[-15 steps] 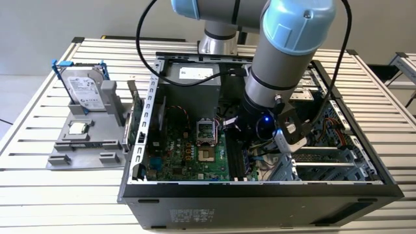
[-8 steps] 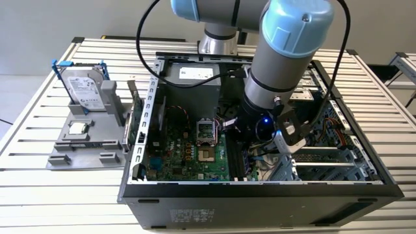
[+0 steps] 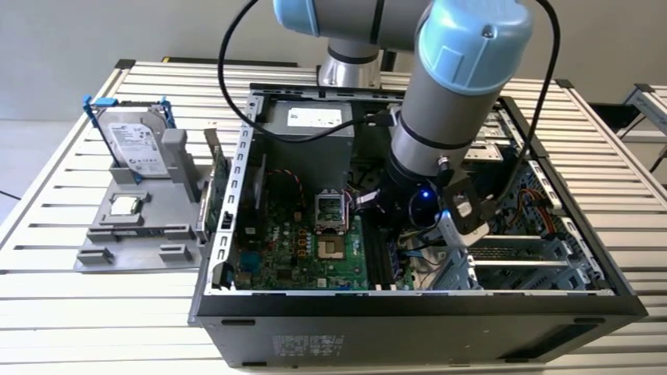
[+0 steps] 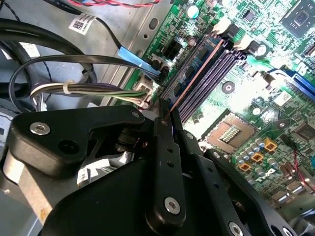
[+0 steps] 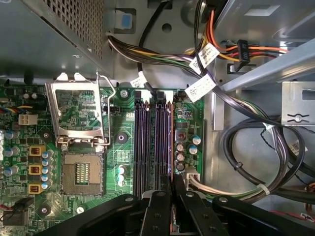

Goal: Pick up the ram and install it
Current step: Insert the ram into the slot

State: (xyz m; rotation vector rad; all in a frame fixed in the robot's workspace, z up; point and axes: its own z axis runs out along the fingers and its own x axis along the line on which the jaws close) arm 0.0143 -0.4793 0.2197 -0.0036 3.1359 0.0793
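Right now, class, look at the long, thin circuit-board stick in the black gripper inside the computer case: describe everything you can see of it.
The ram shows edge-on in both wrist views: a long, thin, straight stick whose upper edge looks coppery brown. It stands on its long edge, parallel to the dark purple memory slots of the green motherboard, on the cable side of the row. Its middle part is clamped in the black gripper. Whether it is seated in a slot cannot be told.
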